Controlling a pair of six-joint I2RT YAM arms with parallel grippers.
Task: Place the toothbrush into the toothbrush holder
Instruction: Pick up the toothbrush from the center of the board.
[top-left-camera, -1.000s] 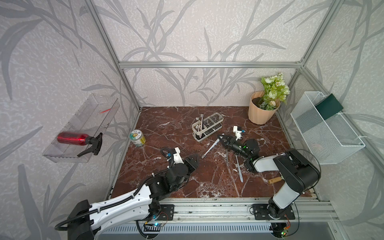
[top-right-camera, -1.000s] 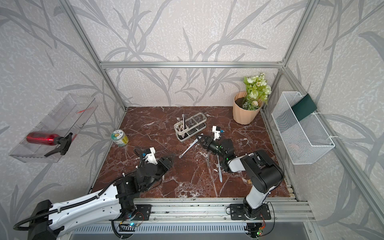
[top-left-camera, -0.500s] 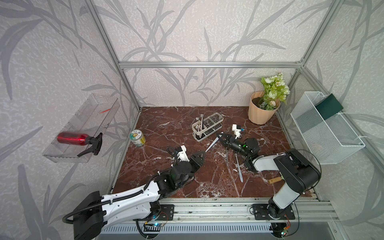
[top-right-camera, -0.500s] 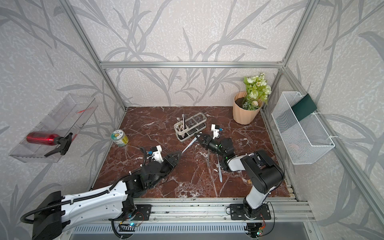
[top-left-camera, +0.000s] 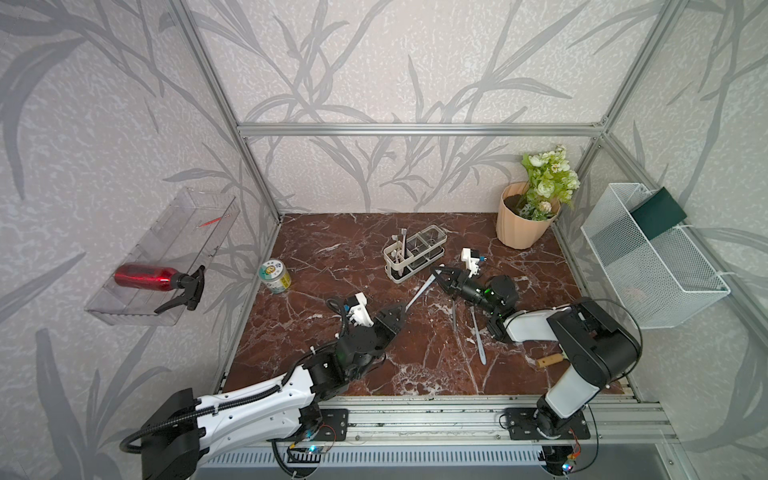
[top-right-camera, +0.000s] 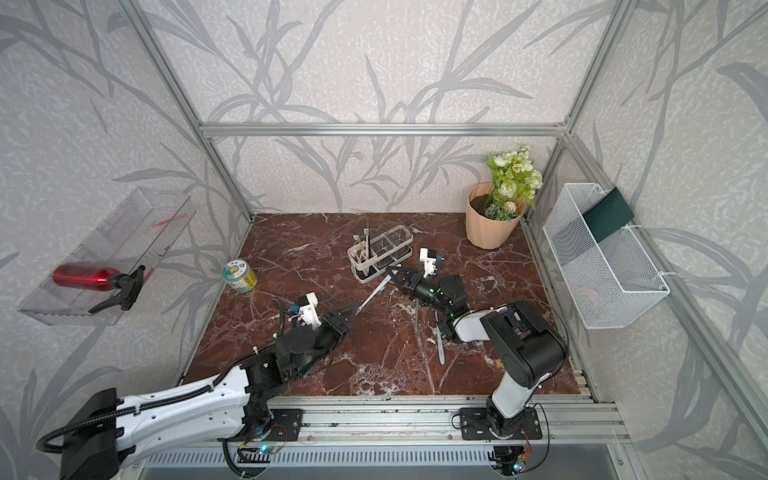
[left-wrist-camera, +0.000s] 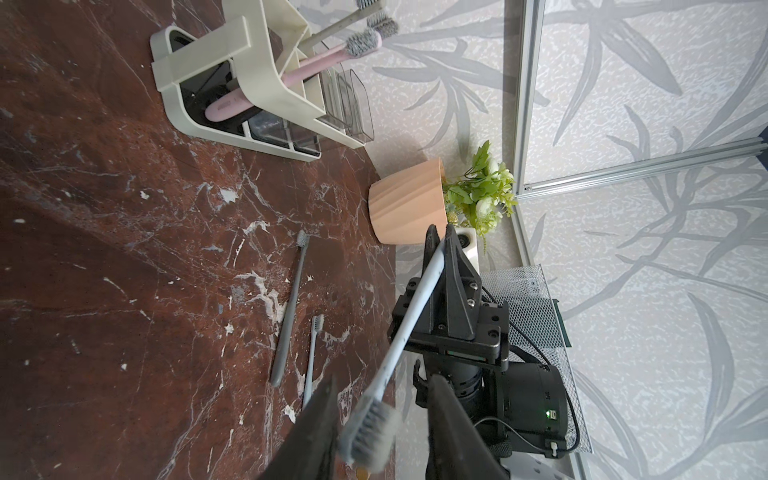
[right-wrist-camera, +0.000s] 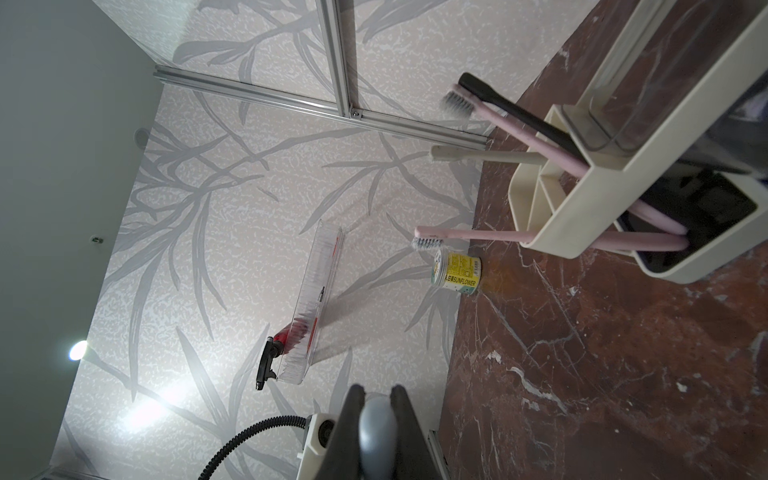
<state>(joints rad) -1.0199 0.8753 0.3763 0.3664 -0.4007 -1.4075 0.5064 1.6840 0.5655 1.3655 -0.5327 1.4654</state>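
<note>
Above the table (top-left-camera: 332, 249), just beside the toothbrush holder (top-left-camera: 390, 253), the right hand (top-left-camera: 436, 277) is clamped on the pale-blue toothbrush (top-left-camera: 419, 293) at its handle end, holding it in the air. The left hand (top-left-camera: 400, 312) has moved in since a sec ago. Its jaws now flank the bristle head but are apart, not gripping. This looks like a handover or regrip before insertion.

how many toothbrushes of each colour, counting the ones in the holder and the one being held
pink plastic toothbrushes in the white-framed toothbrush holder: 2
black toothbrush in the holder: 1
cream toothbrush in the holder: 1
dark grey toothbrush lying flat: 1
pale blue: 2, a pale blue toothbrush in the right gripper and another lying flat
total: 7
</note>
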